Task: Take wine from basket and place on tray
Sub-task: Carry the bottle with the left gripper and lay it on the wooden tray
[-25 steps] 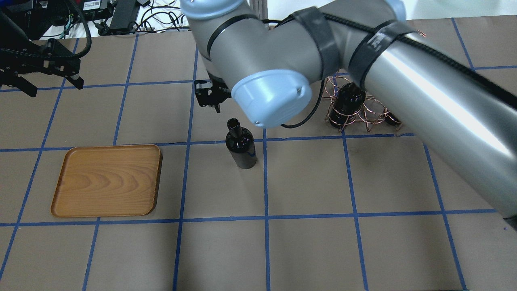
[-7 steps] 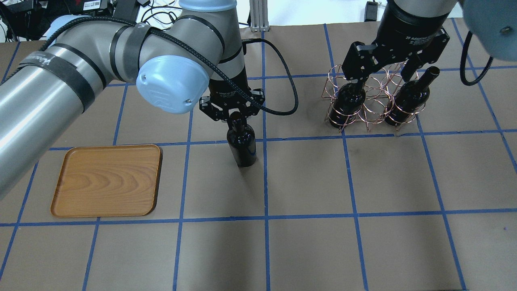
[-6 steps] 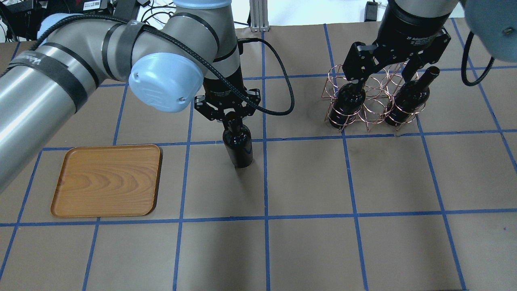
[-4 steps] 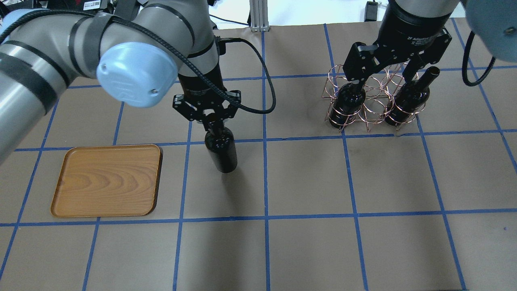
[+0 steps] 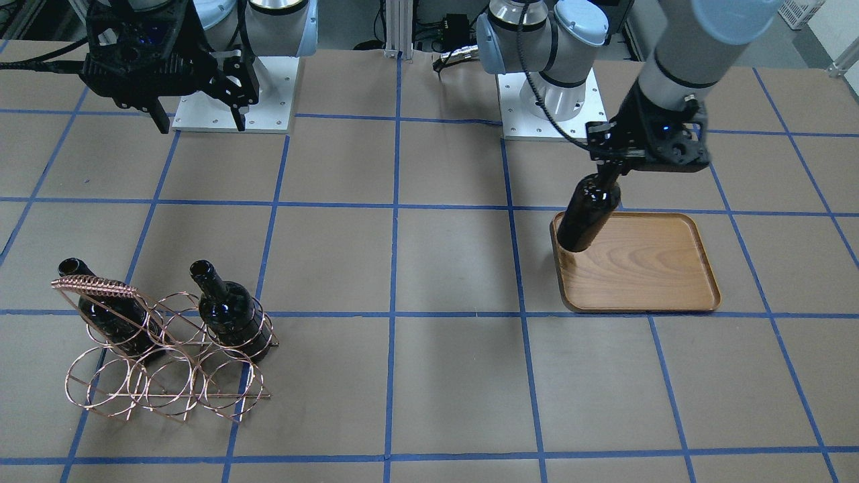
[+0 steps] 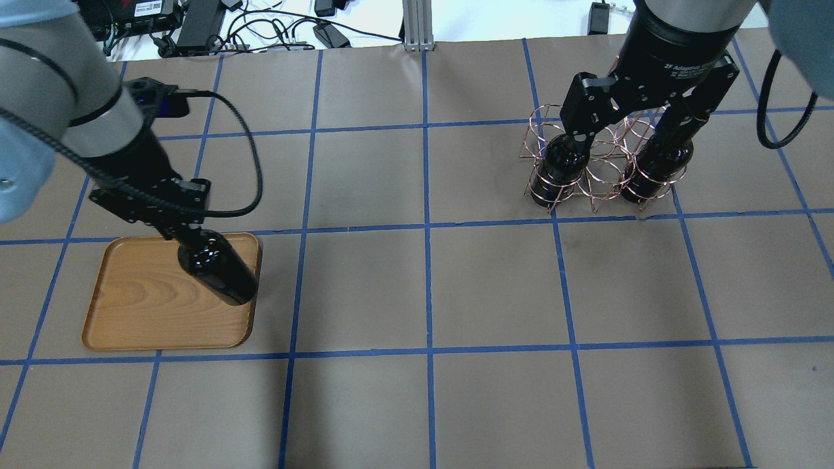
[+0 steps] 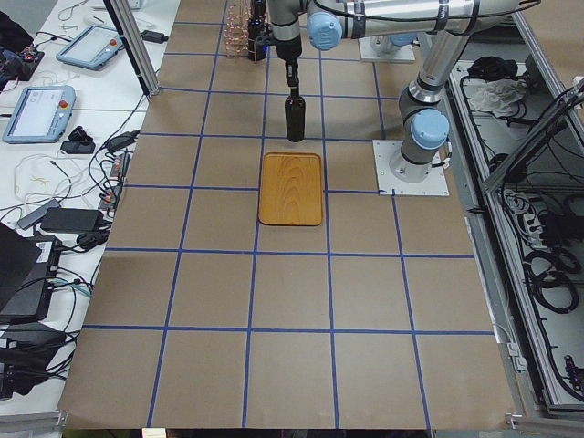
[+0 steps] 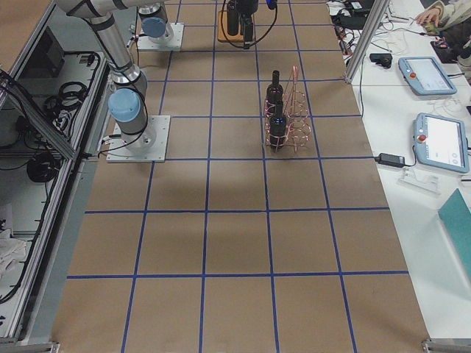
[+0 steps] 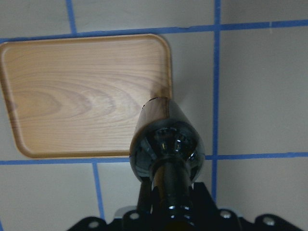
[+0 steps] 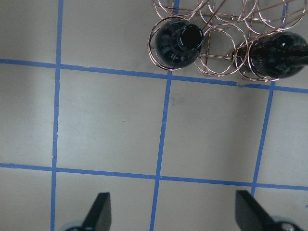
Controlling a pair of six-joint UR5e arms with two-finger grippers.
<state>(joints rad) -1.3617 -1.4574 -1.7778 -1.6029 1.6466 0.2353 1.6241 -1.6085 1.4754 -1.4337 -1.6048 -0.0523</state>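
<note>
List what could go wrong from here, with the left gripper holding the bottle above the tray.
1. The wine hangs above the tray at the side towards the basket, not over its middle. In the left wrist view the base appears over the rim. Lowered here, it might land on the rim and topple.
2. The left gripper holds only the narrow neck of smooth glass, so the bottle could swing or slip.

Brown blue-gridded table (image 6: 495, 286) — tray (image 6: 143, 306), basket (image 5: 164, 376) well apart.
</note>
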